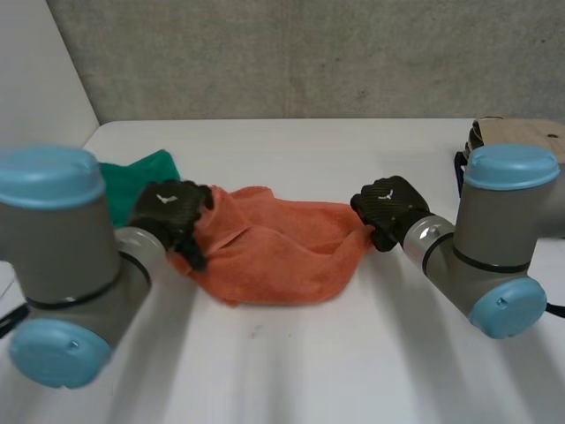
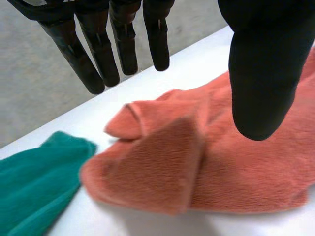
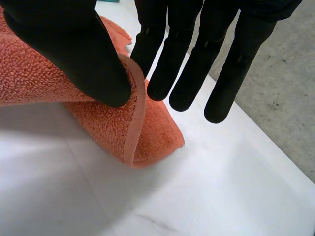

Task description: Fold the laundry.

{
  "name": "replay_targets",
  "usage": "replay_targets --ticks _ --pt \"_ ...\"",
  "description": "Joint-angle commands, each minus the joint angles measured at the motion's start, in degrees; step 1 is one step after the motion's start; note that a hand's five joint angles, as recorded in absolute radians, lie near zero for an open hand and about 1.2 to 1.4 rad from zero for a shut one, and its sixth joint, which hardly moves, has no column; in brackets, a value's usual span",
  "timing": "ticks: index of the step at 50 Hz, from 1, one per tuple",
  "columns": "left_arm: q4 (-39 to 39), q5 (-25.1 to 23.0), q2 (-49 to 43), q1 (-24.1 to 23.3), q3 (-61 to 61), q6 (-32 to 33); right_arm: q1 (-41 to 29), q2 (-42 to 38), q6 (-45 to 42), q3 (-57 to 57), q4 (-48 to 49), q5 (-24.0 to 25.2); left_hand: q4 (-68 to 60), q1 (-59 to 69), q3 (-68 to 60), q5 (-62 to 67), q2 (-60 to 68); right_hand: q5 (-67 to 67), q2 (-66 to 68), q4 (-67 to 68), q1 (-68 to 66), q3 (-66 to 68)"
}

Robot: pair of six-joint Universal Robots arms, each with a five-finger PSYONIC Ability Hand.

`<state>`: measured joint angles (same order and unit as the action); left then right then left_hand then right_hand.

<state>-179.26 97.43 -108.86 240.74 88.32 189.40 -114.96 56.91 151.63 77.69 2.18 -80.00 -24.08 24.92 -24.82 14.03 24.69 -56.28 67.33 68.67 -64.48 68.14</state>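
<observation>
Right hand (image 1: pixel 388 205) is pinching the right edge of the orange cloth (image 1: pixel 274 256), centre-right. Left hand (image 1: pixel 168 212) is hovering centre-left, fingers apart. The fold is just starting, and the left is needing its own grip next.

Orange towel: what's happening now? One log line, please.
orange towel: rumpled on table | left hand: open, over its end by green cloth | right hand: pinching opposite edge

Nubbly orange terry cloth (image 3: pixel 103 128), plush green cloth (image 2: pixel 34 182), smooth matt white table (image 3: pixel 197 196).
</observation>
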Motion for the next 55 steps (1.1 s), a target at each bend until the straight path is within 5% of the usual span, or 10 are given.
replay_targets --ticks 1,14,18,22,32,38,47,55 --pt "2.6 -5.6 2.4 6.8 1.0 -0.3 -0.2 4.1 2.4 2.9 -0.1 0.8 0.6 -1.4 1.3 -0.5 -1.2 -13.7 12.7 11.3 -15.5 11.9" --pt "-2.1 -8.7 -7.3 8.7 1.9 0.5 -0.9 5.2 2.4 4.0 -0.3 1.4 -8.7 7.8 -7.9 8.7 8.1 -13.7 12.7 11.3 -15.5 11.9" --pt "-0.2 -10.6 -10.0 9.7 -0.3 0.6 -0.6 5.2 2.3 4.1 -0.3 1.0 -24.4 23.6 -23.7 24.5 23.8 -13.7 12.7 11.3 -15.5 11.9" --pt "1.1 -11.2 -8.7 10.7 -2.3 0.3 0.1 4.8 2.0 3.9 -0.4 0.9 -55.9 55.1 -55.2 55.9 55.3 -13.7 12.7 11.3 -15.5 11.9" --pt "3.6 -11.9 8.1 8.8 -3.9 -2.5 1.8 6.0 -1.3 0.9 -2.9 -2.2 -55.9 55.1 -55.2 56.0 55.3 -13.7 12.7 11.3 -15.5 11.9" --pt "10.1 -15.1 16.7 9.7 -9.0 -2.3 3.0 14.5 -4.1 -2.0 -10.7 -3.9 -55.9 55.1 -55.2 56.0 55.3 -13.7 12.7 11.3 -15.5 11.9" --pt "24.2 -18.2 10.1 12.9 -21.1 2.0 4.2 23.9 -5.0 -6.3 -20.7 -4.3 -55.9 55.1 -55.2 56.0 55.3 -13.7 12.7 11.3 -15.5 11.9" --pt "25.8 -16.5 -5.6 12.2 -30.5 7.6 3.2 12.2 -5.9 -13.8 -26.1 -4.2 -55.9 55.1 -55.2 56.0 55.3 -13.7 12.7 11.3 -15.5 11.9"
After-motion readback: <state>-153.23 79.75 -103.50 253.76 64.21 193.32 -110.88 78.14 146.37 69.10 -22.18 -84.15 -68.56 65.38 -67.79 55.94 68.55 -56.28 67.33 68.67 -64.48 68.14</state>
